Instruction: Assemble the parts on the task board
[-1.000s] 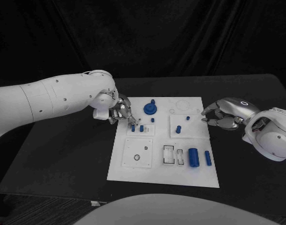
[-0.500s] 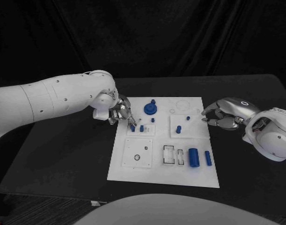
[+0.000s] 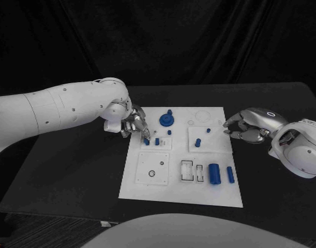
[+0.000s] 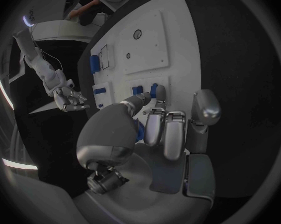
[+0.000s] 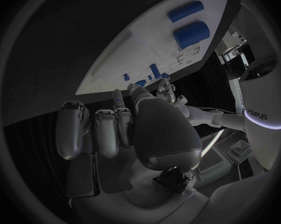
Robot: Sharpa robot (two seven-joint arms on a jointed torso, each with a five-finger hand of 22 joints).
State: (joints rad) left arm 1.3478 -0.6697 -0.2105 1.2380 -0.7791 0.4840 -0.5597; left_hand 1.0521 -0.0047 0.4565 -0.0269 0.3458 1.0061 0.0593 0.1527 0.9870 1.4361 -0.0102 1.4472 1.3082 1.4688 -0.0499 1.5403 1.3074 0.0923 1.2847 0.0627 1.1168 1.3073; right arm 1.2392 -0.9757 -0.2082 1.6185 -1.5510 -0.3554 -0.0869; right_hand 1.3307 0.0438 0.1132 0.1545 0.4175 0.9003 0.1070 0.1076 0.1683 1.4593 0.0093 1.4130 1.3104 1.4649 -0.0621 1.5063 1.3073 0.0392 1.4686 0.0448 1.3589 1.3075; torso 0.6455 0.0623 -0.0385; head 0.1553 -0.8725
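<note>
The white task board (image 3: 149, 187) lies mid-table. My left hand (image 3: 132, 125) reaches over its left edge. Thumb and a fingertip (image 4: 157, 103) close on a small blue peg (image 3: 147, 140) that stands upright in the board, also seen in the left wrist view as the peg (image 4: 154, 90). A second peg (image 3: 156, 140) stands right beside it. A blue round part (image 3: 167, 120) sits further back. My right hand (image 3: 243, 128) hovers just off the board's right edge, fingers curled in on nothing. Its fingers (image 5: 107, 132) are bunched in the right wrist view.
More blue parts are on the board: a peg (image 3: 198, 142) right of centre, a thick cylinder (image 3: 213, 173) and a thin one (image 3: 229, 174) near the front right. Rectangular slots (image 3: 189, 170) lie beside them. Black table (image 3: 68, 175) surrounds the board.
My left hand's fingertips have barely moved at the small peg. The right hand has barely moved.
</note>
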